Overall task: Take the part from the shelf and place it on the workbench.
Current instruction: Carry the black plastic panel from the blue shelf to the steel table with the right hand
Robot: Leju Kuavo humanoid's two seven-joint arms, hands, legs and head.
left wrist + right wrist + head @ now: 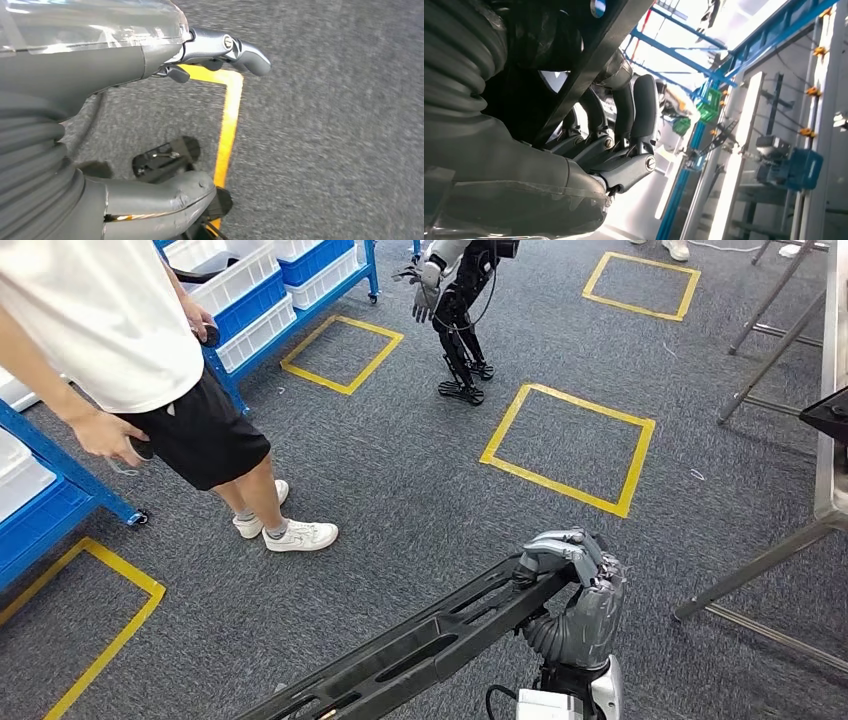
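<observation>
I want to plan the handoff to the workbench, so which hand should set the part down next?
The right hand, most likely: it already grips the long black part, fingers wrapped around one end. The left hand holds nothing and hangs over the carpet beside yellow tape.

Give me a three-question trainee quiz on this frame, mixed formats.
1. True or false: the right robot hand grips one end of a long black part.
2. Multiple choice: the floor squares are marked with A) yellow tape, B) red paint, C) white chalk.
3. Fill in: the person in white sneakers stands beside a ____ rack of bins.

Key: 1 true. 2 A. 3 blue. Extra note: the left robot hand hangs over the carpet, holding nothing, fingers apart.
</observation>
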